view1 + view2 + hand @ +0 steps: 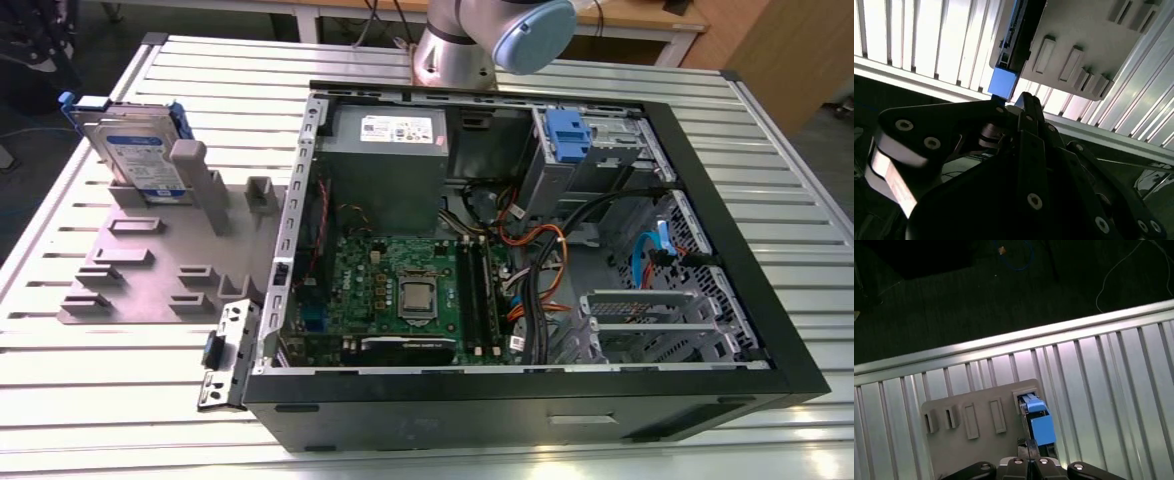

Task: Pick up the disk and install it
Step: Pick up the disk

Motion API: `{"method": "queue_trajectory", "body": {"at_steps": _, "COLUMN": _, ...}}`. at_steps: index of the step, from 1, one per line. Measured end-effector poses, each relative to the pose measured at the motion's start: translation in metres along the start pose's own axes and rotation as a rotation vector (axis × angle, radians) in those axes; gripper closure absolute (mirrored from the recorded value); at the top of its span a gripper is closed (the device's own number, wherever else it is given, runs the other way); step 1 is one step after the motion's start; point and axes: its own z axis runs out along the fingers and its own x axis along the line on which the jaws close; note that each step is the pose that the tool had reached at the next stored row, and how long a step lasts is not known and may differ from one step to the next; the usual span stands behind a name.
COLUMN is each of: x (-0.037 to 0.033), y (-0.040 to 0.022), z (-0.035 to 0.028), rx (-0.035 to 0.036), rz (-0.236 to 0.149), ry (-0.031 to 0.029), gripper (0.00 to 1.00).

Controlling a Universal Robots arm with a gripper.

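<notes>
The disk, a silver drive with a white-and-blue label in a blue carrier, stands upright in a slot of the grey holder at the exterior view's left. In both wrist views I see it edge-on, its blue carrier end rising from the holder. My black gripper hangs above the disk, apart from it, close beside the blue end. Its fingers lie together, shut on nothing.
The open computer case lies on the slatted metal table, with the motherboard, a grey power supply, cables, and a drive bay holding a small blue latch. The arm's base stands behind the case.
</notes>
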Motion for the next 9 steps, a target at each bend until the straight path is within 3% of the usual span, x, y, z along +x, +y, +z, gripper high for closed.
{"method": "queue_trajectory", "body": {"at_steps": 5, "x": 0.0, "y": 0.0, "z": 0.0, "rx": -0.0008, "rz": -0.066, "ry": 0.0034, "gripper": 0.89}}
{"method": "queue_trajectory", "body": {"at_steps": 9, "x": 0.0, "y": 0.0, "z": 0.0, "rx": -0.001, "rz": -0.076, "ry": 0.0039, "gripper": 0.89}}
